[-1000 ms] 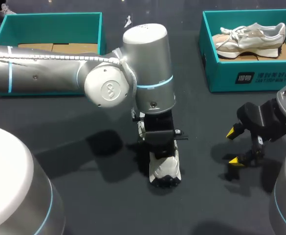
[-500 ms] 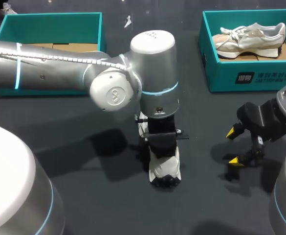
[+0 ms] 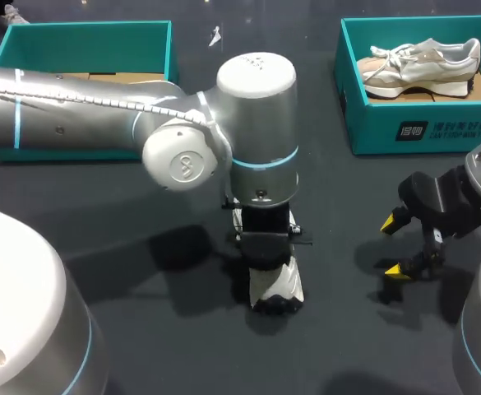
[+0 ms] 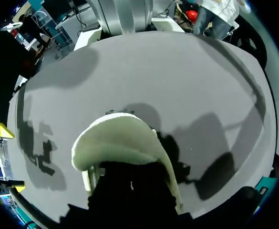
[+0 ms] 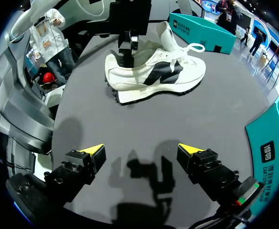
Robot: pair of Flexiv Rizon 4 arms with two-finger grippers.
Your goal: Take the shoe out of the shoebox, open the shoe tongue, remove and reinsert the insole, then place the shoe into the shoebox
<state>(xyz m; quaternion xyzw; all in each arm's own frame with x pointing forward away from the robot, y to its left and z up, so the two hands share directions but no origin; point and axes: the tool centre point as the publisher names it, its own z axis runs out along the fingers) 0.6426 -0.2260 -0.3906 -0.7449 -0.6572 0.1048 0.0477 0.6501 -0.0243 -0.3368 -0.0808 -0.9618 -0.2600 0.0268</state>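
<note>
A white shoe with black panels (image 3: 277,285) lies on its sole at the middle of the dark table. My left arm comes in from the left, and its wrist hangs right over the shoe. In the right wrist view my left gripper (image 5: 129,52) reaches down into the heel opening of the shoe (image 5: 153,76), shut; what it pinches is hidden. The left wrist view shows the pale heel rim (image 4: 120,143) ahead of the dark gripper body. My right gripper (image 3: 394,246) (image 5: 141,152) hangs open and empty to the right of the shoe.
A teal shoebox (image 3: 404,132) at the back right holds a second pale shoe (image 3: 421,62). Another teal shoebox (image 3: 84,26) stands at the back left with only cardboard inside. A small white scrap (image 3: 215,35) lies between them.
My left wrist has shifted slightly over the shoe, a little right and then back. The shoe has barely moved and the right arm has kept still.
</note>
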